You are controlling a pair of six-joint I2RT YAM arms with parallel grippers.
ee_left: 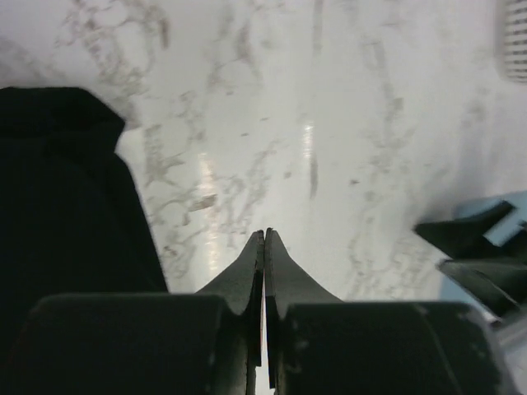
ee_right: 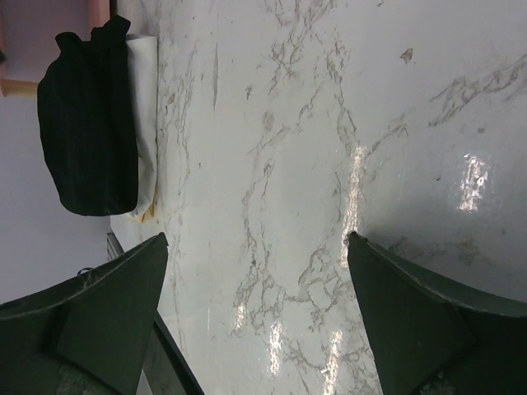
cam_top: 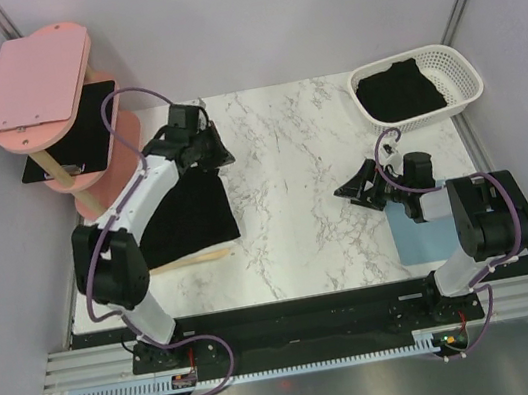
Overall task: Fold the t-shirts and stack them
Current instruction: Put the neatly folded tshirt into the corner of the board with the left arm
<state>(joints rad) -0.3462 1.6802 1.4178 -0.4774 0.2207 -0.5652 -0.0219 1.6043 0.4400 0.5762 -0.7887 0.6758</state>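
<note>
A folded black t-shirt [cam_top: 186, 216] lies at the left of the marble table, partly under my left arm; it shows in the left wrist view [ee_left: 66, 197] and far off in the right wrist view [ee_right: 86, 123]. More black shirts [cam_top: 400, 91] lie in the white basket [cam_top: 463, 73] at the back right. My left gripper [cam_top: 219, 154] is shut and empty just past the shirt's far right corner; its fingertips [ee_left: 265, 239] meet over bare marble. My right gripper [cam_top: 356, 192] is open and empty, low over the table at the right.
A pink two-tier shelf [cam_top: 44, 92] with a black sheet [cam_top: 71, 133] stands at the back left. A light blue mat [cam_top: 417, 233] lies under the right arm. White and tan cloth shows along the shirt's near edge.
</note>
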